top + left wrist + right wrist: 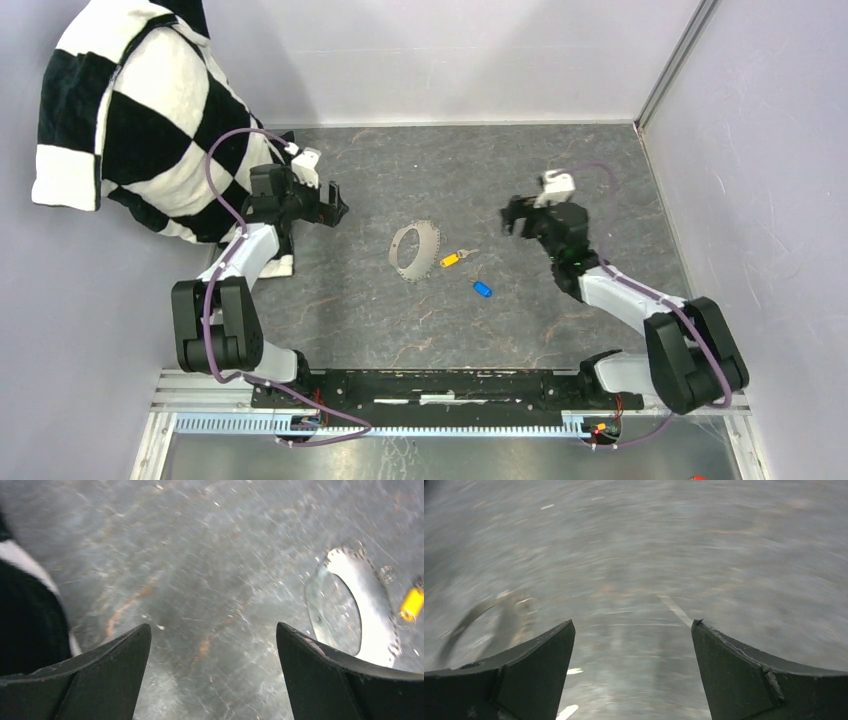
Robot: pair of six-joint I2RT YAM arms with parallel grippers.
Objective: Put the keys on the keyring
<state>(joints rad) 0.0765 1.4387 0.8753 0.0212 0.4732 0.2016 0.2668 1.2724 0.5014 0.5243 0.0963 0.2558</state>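
Observation:
The keyring [415, 250], a wide grey metal loop, lies flat on the dark mat mid-table. Just right of it lies the yellow-headed key [450, 259], and the blue-headed key [482, 289] rests a little nearer and further right. My left gripper [340, 211] hovers open to the left of the ring, with nothing between its fingers. The left wrist view has the gripper [212, 626] over bare mat, with the keyring [372, 592] and yellow key [412, 604] at the right edge. My right gripper [510, 217] hangs open and empty to the right of the keys. The right wrist view is blurred, gripper [633, 622] above mat, and a faint keyring [466, 620] shows at the left.
A black-and-white checkered cloth [140, 110] is draped at the back left, close behind the left arm, and shows as a dark edge [25, 620] in the left wrist view. Grey walls [760, 150] enclose the mat at the back and right. A metal rail [400, 425] runs along the near edge.

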